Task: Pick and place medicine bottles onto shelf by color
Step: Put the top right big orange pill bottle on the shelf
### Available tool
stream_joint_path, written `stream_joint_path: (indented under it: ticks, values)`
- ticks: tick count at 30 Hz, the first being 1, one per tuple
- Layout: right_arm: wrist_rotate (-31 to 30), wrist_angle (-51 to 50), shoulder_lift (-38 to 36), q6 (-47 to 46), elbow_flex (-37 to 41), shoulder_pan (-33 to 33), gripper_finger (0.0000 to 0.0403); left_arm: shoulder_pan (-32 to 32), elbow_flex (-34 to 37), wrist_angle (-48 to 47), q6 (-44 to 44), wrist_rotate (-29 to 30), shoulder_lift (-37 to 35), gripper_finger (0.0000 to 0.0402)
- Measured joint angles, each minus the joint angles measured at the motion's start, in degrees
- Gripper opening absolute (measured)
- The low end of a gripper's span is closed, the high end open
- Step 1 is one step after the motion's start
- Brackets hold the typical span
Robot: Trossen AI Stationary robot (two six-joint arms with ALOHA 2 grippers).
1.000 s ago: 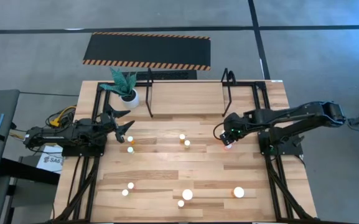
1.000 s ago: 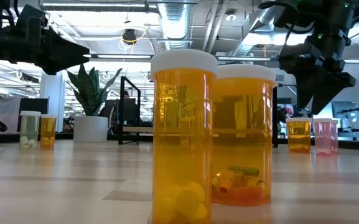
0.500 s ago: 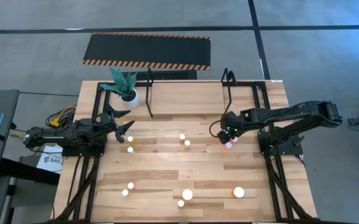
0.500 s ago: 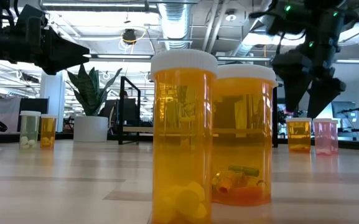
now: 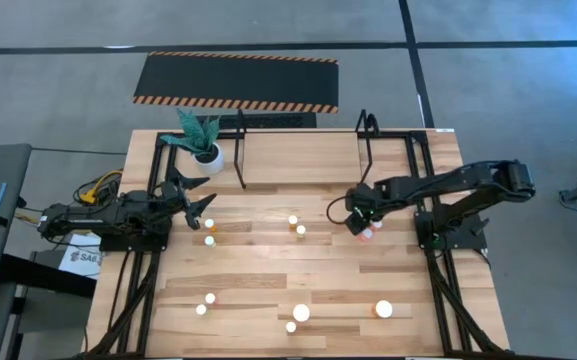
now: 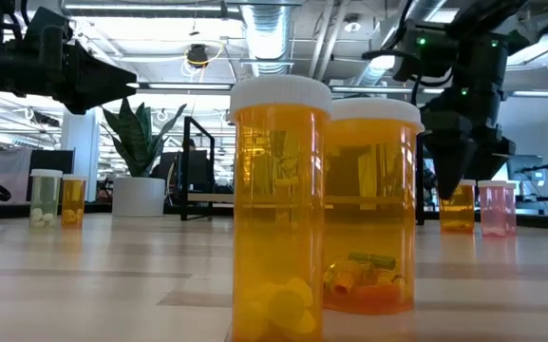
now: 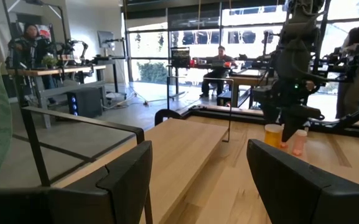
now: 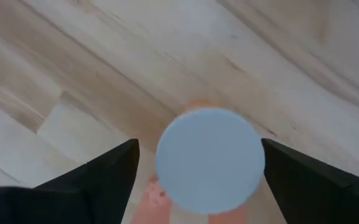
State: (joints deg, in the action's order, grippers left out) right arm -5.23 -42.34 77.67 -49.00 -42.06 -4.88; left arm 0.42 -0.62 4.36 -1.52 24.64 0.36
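Wooden table [image 5: 268, 270]: right gripper [image 8: 195, 165] spread wide astride bottle [image 8: 209, 160] (white-capped), not touching.

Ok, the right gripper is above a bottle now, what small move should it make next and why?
Probably lower straight down, then close. The right gripper is open, its fingers either side of a bottle's white cap, which sits centred between them but not yet touched. The left gripper waits open at the table's left.
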Motion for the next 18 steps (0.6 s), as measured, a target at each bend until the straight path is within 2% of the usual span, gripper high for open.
stream_joint_path:
  ticks: [18]
  values:
    - [0.9,0.8,0.3,1.0,0.0,-1.4,0.0266,0.0,0.0,0.0,0.0,0.0,0.0,0.0249]
